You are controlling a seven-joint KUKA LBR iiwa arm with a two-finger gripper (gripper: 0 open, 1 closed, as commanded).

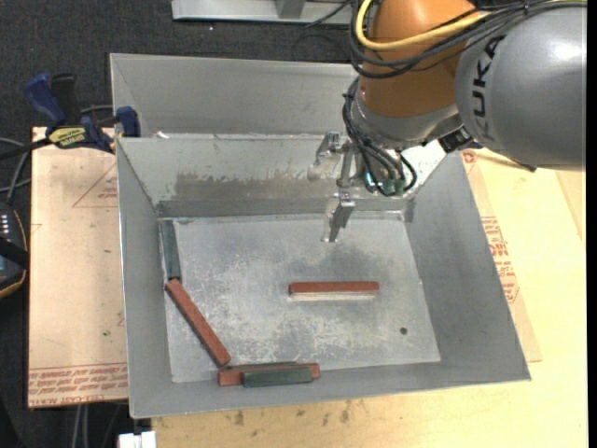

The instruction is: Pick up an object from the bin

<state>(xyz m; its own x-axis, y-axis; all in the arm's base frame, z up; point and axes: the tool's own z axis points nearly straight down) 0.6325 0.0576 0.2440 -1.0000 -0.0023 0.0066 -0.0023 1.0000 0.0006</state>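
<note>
My gripper (334, 229) hangs over the back middle of the bin floor, under the arm's orange cover, with nothing seen in it. A flat red-brown bar (334, 289) lies crosswise on the floor, a little in front of the gripper and apart from it.
Along the left wall lies a dark green bar (170, 250). A second red-brown bar (198, 323) runs slantwise from it toward the front. At the front edge a dark green bar (280, 375) lies against a long red-brown bar (229, 377).
</note>
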